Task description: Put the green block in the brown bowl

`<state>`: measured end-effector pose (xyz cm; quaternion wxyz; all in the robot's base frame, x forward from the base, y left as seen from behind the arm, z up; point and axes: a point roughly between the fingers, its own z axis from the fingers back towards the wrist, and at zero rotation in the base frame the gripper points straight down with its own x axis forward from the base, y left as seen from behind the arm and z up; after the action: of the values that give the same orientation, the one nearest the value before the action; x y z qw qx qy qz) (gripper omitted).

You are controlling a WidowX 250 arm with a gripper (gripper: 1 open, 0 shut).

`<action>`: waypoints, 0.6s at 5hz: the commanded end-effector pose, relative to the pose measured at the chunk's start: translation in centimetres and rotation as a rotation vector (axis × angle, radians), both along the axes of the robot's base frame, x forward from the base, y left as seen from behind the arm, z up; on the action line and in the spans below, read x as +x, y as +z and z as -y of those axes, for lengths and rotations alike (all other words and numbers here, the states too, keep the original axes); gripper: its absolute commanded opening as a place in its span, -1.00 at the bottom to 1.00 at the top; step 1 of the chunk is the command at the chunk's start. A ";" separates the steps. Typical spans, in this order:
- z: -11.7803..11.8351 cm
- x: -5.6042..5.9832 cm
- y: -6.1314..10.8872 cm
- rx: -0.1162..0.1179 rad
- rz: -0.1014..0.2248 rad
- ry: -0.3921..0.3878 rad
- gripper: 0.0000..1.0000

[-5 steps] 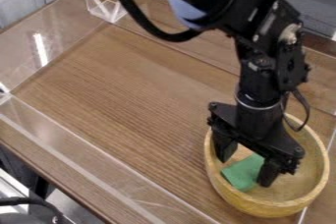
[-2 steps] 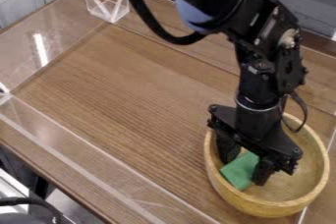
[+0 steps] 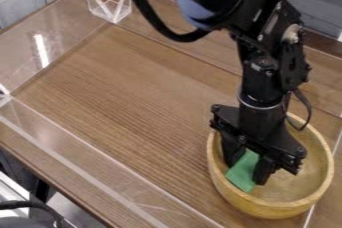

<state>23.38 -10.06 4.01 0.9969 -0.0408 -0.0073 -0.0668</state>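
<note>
The brown bowl point(image 3: 297, 202) sits at the near right of the wooden table. Inside it the green block point(image 3: 245, 177) lies tilted on the bowl floor. My gripper point(image 3: 254, 170) points straight down into the bowl. Its black fingers point(image 3: 273, 168) straddle the block and press in on its two sides, so the gripper is shut on it. The fingers hide the block's upper part, and its lower end shows between them.
A clear acrylic wall point(image 3: 54, 142) runs along the table's left and near edges. A clear stand point(image 3: 107, 10) is at the far left. The black arm point(image 3: 261, 42) rises above the bowl, with cables looping at the top.
The fingers have drawn together around the green block; they stood wide apart before. The hand has stayed in place over the bowl.
</note>
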 end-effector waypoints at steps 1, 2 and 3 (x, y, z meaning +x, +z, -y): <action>0.2 1.4 1.5 -0.025 0.053 0.014 -1.00; 0.2 1.5 1.7 -0.029 0.052 0.020 -1.00; 0.1 1.7 1.9 -0.033 0.051 0.026 -1.00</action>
<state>23.80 -9.99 4.50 0.9972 -0.0458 -0.0049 -0.0593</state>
